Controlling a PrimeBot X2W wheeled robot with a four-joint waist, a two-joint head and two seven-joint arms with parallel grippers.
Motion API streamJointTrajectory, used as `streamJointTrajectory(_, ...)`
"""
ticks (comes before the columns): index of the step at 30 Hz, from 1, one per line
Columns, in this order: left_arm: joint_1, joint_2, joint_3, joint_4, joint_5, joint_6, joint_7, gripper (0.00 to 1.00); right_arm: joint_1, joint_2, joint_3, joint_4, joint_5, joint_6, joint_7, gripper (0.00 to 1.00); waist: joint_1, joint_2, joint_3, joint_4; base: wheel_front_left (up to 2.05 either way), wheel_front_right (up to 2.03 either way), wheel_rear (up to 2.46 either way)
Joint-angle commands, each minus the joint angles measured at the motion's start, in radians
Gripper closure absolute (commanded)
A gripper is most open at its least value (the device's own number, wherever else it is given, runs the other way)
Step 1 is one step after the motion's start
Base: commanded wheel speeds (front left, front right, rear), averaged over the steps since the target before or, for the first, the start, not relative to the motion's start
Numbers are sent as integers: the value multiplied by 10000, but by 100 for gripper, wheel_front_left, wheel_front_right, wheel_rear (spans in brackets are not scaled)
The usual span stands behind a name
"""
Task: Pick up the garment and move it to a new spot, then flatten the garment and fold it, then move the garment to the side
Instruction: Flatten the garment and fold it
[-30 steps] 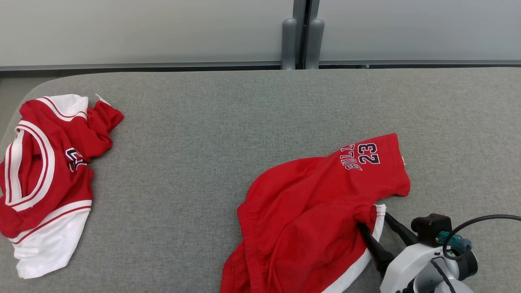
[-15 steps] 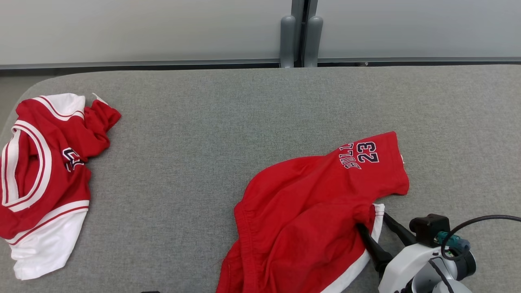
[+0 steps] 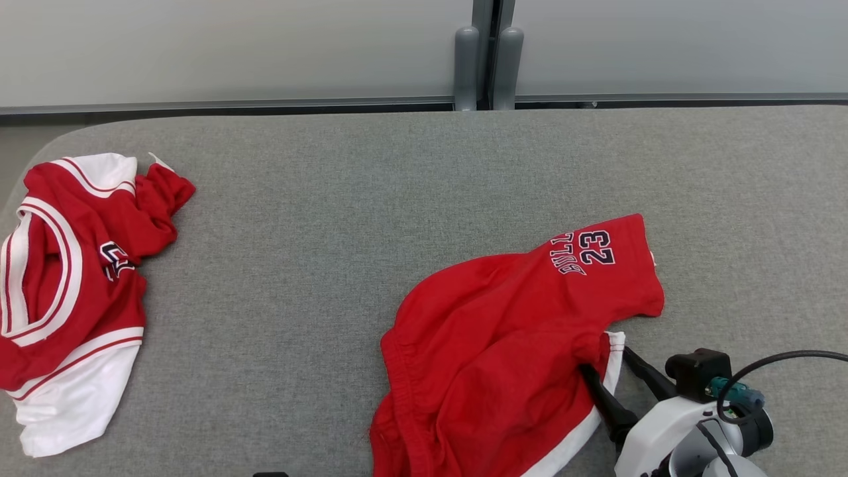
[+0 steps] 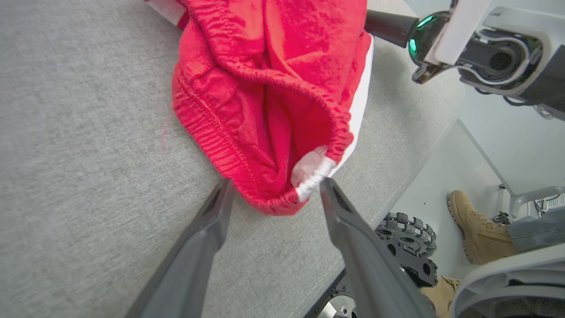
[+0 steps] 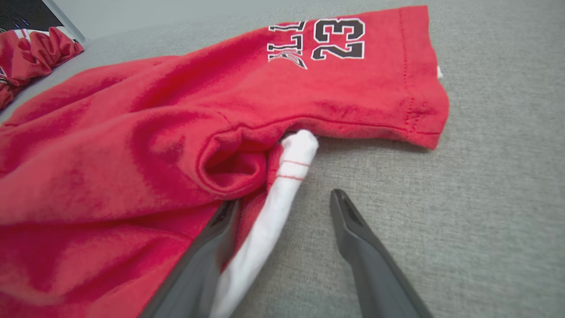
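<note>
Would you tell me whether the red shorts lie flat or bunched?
Bunched, not flat: the red shorts show deep rumples and overlapping layers.

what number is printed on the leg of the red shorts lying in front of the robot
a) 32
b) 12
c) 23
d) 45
c, the red shorts carry a dark, white-edged 23 near the leg hem, readable in both the head view and the right wrist view.

Layout on the table.
Shorts lay front right, jersey far left; right gripper sat at the shorts' right edge.
</note>
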Motion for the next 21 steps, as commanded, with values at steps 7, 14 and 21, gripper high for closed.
streamJointTrajectory(7, -156, -46, -50, -436, -68, 192, 214, 68, -192, -66, 52, 10, -3, 1, 98, 54, 0, 0, 185, -91, 0, 0, 0)
streamJointTrajectory(14, -219, -118, -50, -356, -112, 167, 190, 100, -289, -127, 375, -84, 355, 1, 47, 100, 0, 0, 226, -120, 0, 0, 0)
streamJointTrajectory(21, 75, 196, 407, -468, -408, 168, -344, 100, 176, -547, -161, -819, 663, 1, -229, 100, 0, 0, -59, -120, 0, 0, 0)
